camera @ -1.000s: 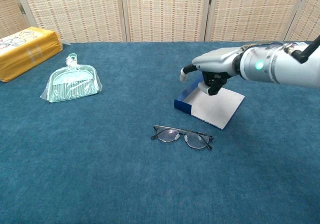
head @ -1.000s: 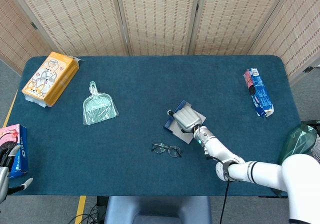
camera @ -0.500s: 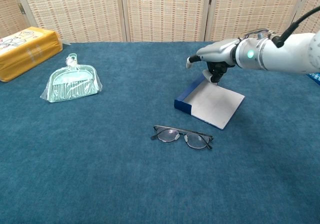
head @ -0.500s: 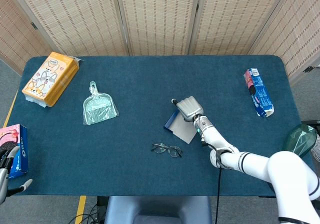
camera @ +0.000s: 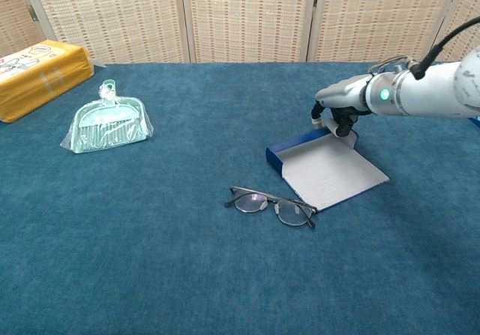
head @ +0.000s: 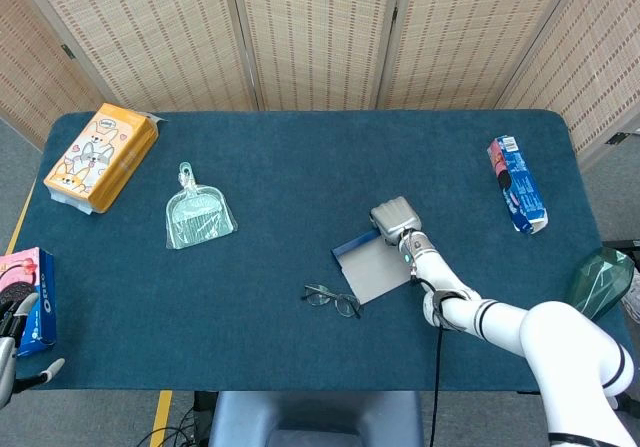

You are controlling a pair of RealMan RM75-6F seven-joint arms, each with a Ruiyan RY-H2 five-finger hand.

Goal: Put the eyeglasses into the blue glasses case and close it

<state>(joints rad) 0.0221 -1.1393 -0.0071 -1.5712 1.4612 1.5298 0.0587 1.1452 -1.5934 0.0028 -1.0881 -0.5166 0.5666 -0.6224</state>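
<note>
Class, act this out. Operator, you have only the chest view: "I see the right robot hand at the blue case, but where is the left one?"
Observer: The head view shows the left robot hand in the picture's lower left corner, fingers apart, holding nothing.
Operator: Is anything beside it?
Observer: A pink and blue Oreo box lies right by it, just above it in the picture.
Operator: And on the far right, where my frame cuts off?
Observer: A blue cookie pack lies there, well clear of the blue glasses case.
</note>
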